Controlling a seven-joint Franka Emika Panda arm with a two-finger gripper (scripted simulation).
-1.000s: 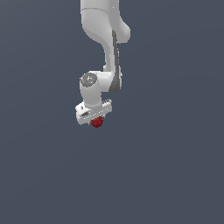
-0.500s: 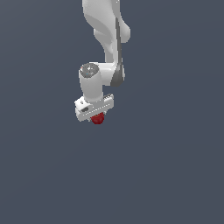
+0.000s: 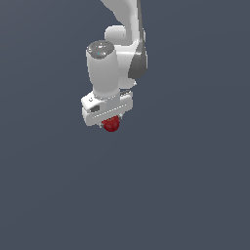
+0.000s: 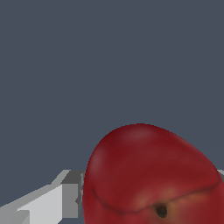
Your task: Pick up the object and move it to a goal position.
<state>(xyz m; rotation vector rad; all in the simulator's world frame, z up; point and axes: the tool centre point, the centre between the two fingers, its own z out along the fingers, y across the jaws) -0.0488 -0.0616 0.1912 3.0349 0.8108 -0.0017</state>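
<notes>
Most of the exterior view was a flat, dark grey-blue background (image 3: 195,195) with no edge or border visible in it. The lower half of that frame and both sides were free, so there was wide open room around the arm in every direction except the top, where the arm entered.

The arm (image 3: 124,29) came down from the top centre of the frame, and its upper part was cut off by the top edge. Its last white cylindrical link (image 3: 103,68) stood almost upright, tilted a little, with a grey cap on its top end. Under it sat the wide white gripper (image 3: 111,120), pointing down, a little above the centre of the frame.

The fingers were mostly hidden behind the hand body in the exterior view. In the wrist view one grey and white finger (image 4: 48,203) was visible at the lower left, and it lay against the side of the apple; only a sliver of the other finger showed at the right edge.

The dark-red apple (image 3: 111,124) hung just under the gripper, held between the widely parted jaws. It was much narrower than the hand. In the wrist view the apple (image 4: 148,175) filled the lower right, cut off by the bottom edge, and its dark stem dimple (image 4: 161,211) was visible.
</notes>
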